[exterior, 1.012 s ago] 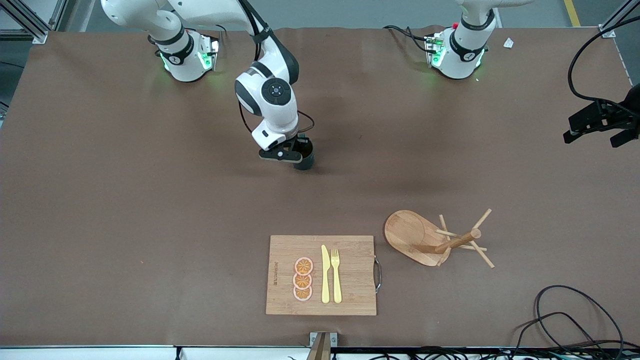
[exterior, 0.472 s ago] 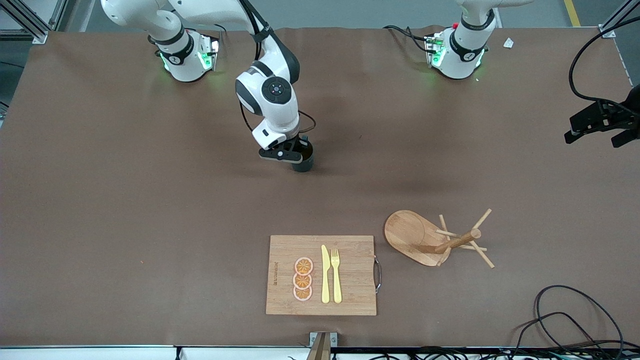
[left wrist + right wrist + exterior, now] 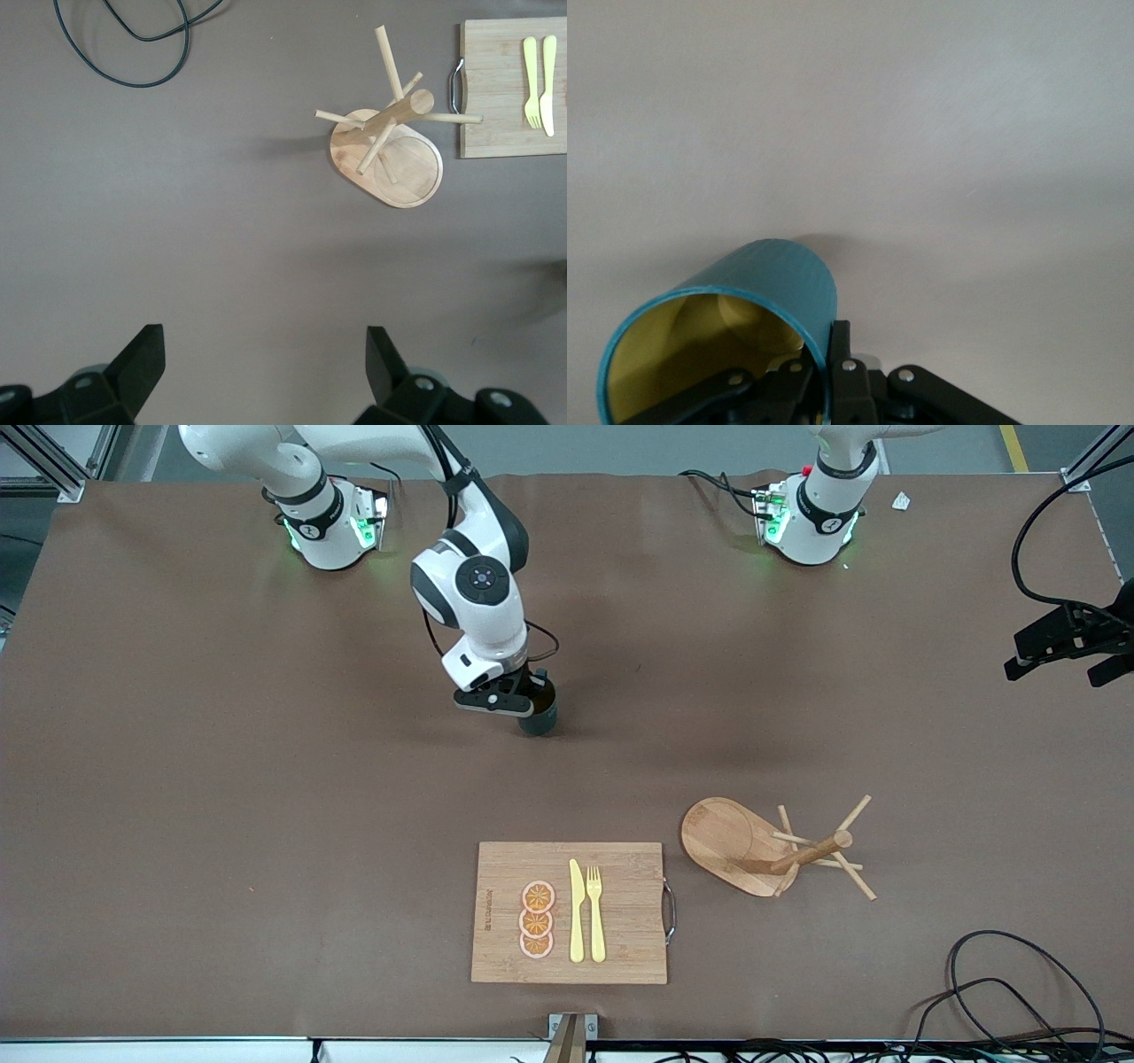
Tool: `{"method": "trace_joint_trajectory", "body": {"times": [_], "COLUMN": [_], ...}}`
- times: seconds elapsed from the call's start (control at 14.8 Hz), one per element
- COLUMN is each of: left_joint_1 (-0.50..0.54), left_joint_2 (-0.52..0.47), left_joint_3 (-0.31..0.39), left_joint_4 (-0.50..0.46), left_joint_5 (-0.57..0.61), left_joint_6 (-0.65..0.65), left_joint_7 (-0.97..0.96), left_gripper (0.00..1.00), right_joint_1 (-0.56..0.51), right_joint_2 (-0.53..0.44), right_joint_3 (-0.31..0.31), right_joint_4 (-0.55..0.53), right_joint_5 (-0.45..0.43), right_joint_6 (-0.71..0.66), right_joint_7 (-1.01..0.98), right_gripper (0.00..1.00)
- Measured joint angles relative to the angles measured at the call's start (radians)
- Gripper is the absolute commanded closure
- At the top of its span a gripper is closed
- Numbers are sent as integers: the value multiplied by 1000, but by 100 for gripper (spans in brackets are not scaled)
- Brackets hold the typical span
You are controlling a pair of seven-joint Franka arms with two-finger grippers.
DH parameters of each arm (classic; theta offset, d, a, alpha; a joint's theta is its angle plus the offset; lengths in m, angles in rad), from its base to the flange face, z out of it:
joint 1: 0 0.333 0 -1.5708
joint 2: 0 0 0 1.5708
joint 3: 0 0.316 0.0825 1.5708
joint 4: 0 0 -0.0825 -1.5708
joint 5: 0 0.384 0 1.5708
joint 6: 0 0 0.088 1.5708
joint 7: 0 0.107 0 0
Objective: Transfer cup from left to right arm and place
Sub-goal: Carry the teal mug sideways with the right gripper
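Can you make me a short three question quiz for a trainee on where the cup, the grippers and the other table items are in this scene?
1. True or false: the right gripper is shut on the rim of the teal cup.
2. What state are the left gripper fingers in: A open with nothing between them, B shut on the cup, C shut on the fork?
3. Which lies beside the cutting board, toward the left arm's end of the table: the wooden mug tree or the black cable?

Key: 1 true; 2 A; 3 the wooden mug tree, which stands upright.
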Motion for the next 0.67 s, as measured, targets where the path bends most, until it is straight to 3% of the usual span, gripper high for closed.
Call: {"method": "trace_joint_trajectory", "body": {"times": [0.34, 0.67], "left_joint_1": [0, 0], "left_joint_2": [0, 0], "left_joint_3": [0, -1], "left_joint_4": [0, 0], "left_joint_5": [0, 0], "left_joint_6": [0, 1], "left_joint_7": [0, 0], "left_gripper": [0, 0], "right_joint_1": [-264, -461], "right_joint_2": [-153, -203], "right_joint_3": [-13, -17], "right_joint_4": [2, -21], "right_joint_5": [-1, -57], "right_joint_6": [-199, -226], "right_joint_7": [-424, -769], "right_gripper": [100, 100]}}
